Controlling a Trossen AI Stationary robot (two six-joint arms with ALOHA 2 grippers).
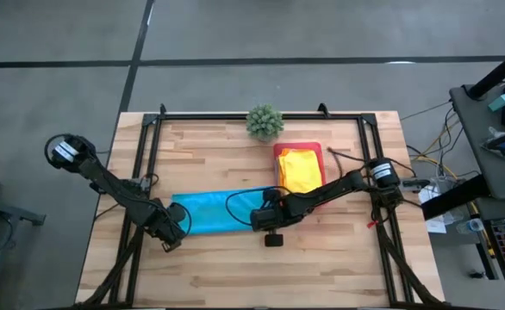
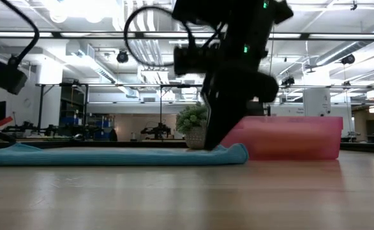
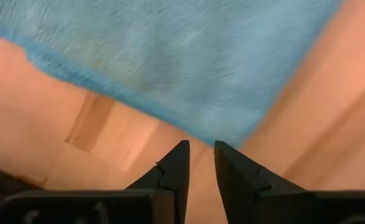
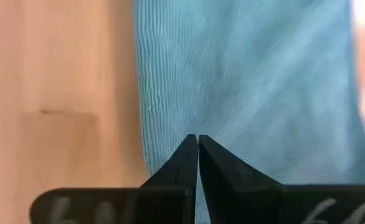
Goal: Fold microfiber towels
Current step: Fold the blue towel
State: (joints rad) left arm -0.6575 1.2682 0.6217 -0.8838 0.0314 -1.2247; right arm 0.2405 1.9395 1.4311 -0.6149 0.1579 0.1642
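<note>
Turquoise towel (image 1: 222,212) lies flat and long on the wooden counter (image 1: 235,267), stretched between the two tools; the left tool (image 3: 200,163) sits just off one end of it, fingers parted by a narrow gap with nothing between them, bare wood beneath their tips and the cloth's corner just ahead; the right tool (image 4: 198,152) rests at the other end with its fingers pressed fully together, tips down on the cloth near its edge; whether any fabric is pinched there I cannot tell; behind the right tool a yellow towel (image 1: 302,170) lies on a pink tray (image 2: 302,137); a small potted plant (image 1: 264,121) stands beyond that tray.
</note>
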